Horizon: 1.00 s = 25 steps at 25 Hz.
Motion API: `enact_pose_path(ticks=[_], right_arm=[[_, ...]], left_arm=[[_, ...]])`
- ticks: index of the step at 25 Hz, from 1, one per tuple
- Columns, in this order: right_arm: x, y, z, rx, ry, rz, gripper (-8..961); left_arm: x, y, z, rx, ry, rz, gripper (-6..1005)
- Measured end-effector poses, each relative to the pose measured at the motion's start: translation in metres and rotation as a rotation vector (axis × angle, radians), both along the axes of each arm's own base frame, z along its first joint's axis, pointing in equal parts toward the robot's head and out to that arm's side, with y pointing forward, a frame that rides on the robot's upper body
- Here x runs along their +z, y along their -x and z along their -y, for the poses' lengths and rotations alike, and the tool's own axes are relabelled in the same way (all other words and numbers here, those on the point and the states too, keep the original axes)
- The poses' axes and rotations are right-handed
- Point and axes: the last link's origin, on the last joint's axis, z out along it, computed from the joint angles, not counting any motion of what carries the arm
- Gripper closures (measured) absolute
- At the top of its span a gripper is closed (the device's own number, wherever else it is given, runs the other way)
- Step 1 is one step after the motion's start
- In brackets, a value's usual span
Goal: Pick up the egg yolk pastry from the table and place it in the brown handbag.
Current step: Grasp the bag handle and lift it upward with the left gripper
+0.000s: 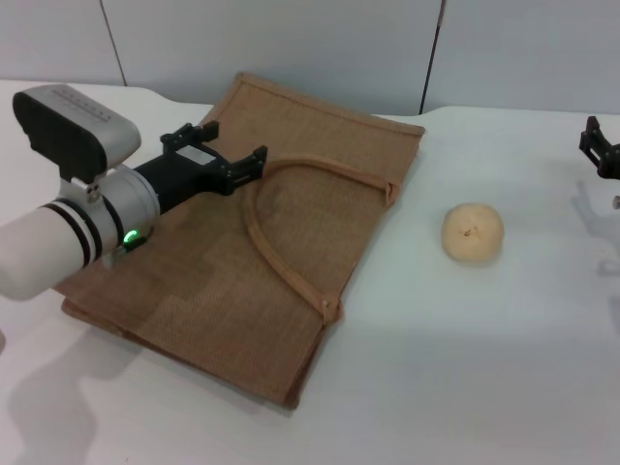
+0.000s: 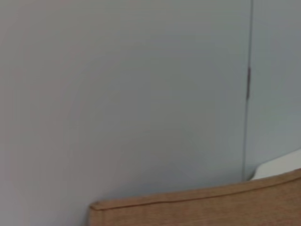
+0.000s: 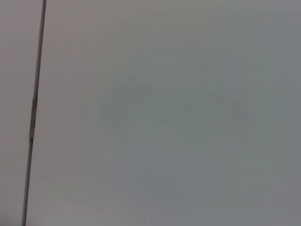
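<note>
The egg yolk pastry (image 1: 472, 232), a small round pale ball with a dimple, sits on the white table (image 1: 465, 368) to the right of the brown handbag (image 1: 203, 291). The bag lies flat, and one arched handle (image 1: 276, 257) rests on top of it. My left gripper (image 1: 232, 147) is open and empty, hovering over the far left part of the bag close to the handle's curved middle. The bag's edge also shows in the left wrist view (image 2: 197, 207). My right gripper (image 1: 599, 145) is at the far right edge, well away from the pastry, only partly in view.
A grey panelled wall (image 1: 310, 39) stands behind the table and fills both wrist views. White tabletop lies around the pastry and in front of the bag.
</note>
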Motion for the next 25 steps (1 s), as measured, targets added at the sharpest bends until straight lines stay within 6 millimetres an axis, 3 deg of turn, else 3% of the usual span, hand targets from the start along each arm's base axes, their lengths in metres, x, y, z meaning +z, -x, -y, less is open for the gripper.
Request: enact_pose_path(ticks=[8, 25], right_arm=[[-0.001, 0.0, 0.0, -0.004, 0.008, 0.0, 88], [-0.001, 0.0, -0.001, -0.005, 0.01, 0.0, 89]], left_arm=[[-0.002, -0.006, -0.003, 0.031, 0.045, 0.059, 156], [-0.012, 0.008, 0.0, 0.17, 0.134, 0.05, 157]])
